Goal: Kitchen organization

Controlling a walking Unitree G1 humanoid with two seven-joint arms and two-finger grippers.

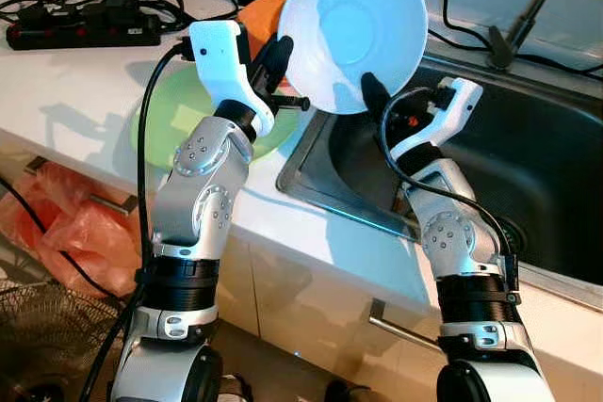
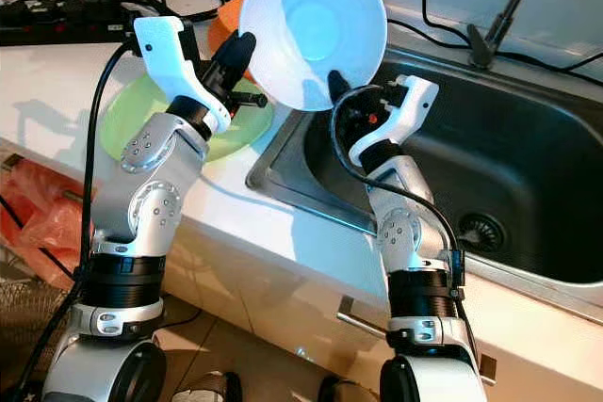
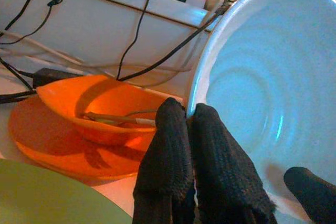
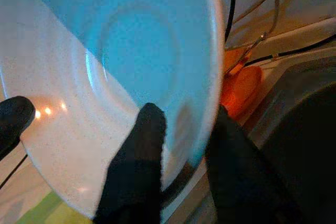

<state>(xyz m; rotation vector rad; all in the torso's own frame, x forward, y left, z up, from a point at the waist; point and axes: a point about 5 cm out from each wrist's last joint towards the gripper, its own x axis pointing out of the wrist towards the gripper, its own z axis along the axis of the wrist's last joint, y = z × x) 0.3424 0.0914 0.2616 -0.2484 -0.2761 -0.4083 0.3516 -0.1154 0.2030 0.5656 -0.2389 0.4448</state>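
Both grippers are up: our left gripper (image 1: 275, 61) pinches the white bowl (image 1: 353, 30) at one edge of its rim, fingers (image 3: 202, 171) nearly shut, one inside and one behind. Our right gripper (image 1: 372, 93) clamps the opposite edge, one finger (image 4: 137, 166) inside the bowl, the other behind the wall. The bowl hangs in the air, tilted with its hollow facing us, above the far left corner of the steel sink (image 1: 528, 167). To its left on the white counter (image 1: 66, 82) sit a green plate (image 1: 174, 110) and an orange bowl (image 3: 100, 111) on an orange plate (image 3: 52, 145), utensils inside it.
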